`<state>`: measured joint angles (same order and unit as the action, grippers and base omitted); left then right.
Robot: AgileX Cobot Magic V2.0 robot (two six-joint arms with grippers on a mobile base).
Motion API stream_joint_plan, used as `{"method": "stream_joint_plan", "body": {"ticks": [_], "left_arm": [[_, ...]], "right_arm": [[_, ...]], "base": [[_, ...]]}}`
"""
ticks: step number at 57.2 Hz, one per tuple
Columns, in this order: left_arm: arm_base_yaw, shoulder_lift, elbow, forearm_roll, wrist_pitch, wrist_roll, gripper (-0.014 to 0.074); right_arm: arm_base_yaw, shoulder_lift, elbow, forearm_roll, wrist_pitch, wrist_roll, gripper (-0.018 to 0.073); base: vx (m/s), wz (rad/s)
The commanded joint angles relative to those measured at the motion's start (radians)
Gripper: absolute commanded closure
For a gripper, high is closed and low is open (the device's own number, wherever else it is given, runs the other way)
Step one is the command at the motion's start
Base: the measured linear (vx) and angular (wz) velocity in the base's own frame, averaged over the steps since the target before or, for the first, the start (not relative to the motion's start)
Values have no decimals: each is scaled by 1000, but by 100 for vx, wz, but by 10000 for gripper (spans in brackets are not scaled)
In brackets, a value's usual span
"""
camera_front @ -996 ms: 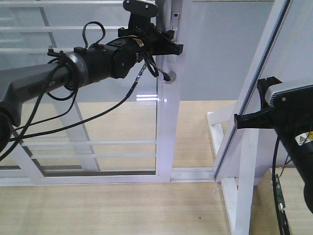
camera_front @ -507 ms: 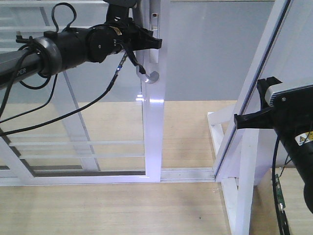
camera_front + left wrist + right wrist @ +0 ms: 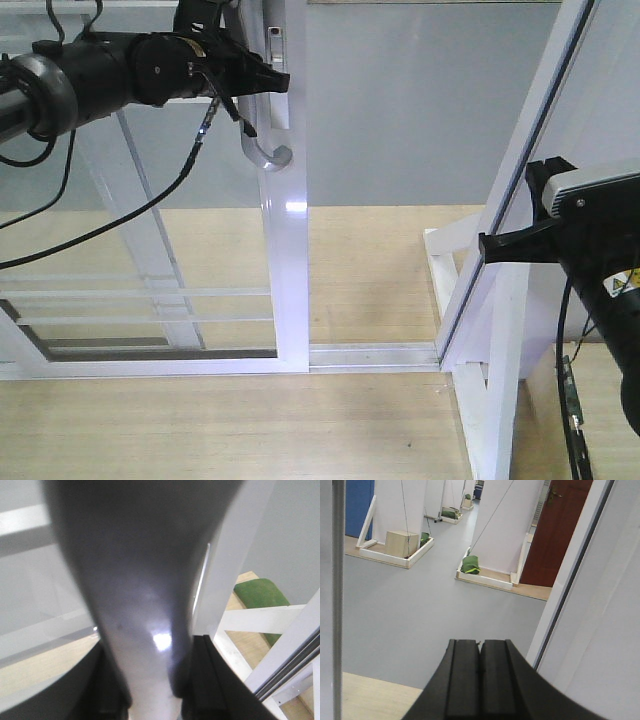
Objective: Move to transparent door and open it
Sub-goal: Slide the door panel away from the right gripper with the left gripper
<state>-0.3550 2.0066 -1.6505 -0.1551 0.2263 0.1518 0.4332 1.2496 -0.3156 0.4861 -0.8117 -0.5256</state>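
We are dragging the transparent door (image 3: 287,280) to the left. Over the last second its white stile has been travelling steadily leftward along the floor track (image 3: 372,355), and the opening between it and the slanted white frame (image 3: 520,190) on the right is widening. Our left gripper (image 3: 266,84) is clamping the curved grey handle (image 3: 270,150) high on that stile. In the left wrist view the black fingers (image 3: 206,680) are pressing on either side of the grey bar. Our right gripper (image 3: 480,672) is hanging idle at the right, its fingers pressed together on nothing. The door is now standing left of centre, partly open. We judge the opening step to be well under way. Continuing the same leftward pull should finish it, provided the grip is not sliding down the handle's curve.
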Motion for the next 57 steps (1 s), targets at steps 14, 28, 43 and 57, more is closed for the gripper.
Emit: {"method": "stream_joint_plan", "body": {"ticks": [14, 28, 43, 57], "left_arm": [[102, -104, -55, 29, -279, 0, 599], [153, -144, -55, 59, -260, 0, 599], [205, -174, -55, 80, -240, 0, 599], [252, -187, -55, 80, -238, 0, 597]], "right_arm": [[-6, -24, -26, -24, -76, -5, 568], [-6, -24, -26, -24, -75, -5, 568], [-6, -24, -26, -24, -75, -4, 568], [-6, -24, -26, -24, -75, -4, 568]], "base": [[0, 0], [0, 0], [0, 0], [0, 0]]}}
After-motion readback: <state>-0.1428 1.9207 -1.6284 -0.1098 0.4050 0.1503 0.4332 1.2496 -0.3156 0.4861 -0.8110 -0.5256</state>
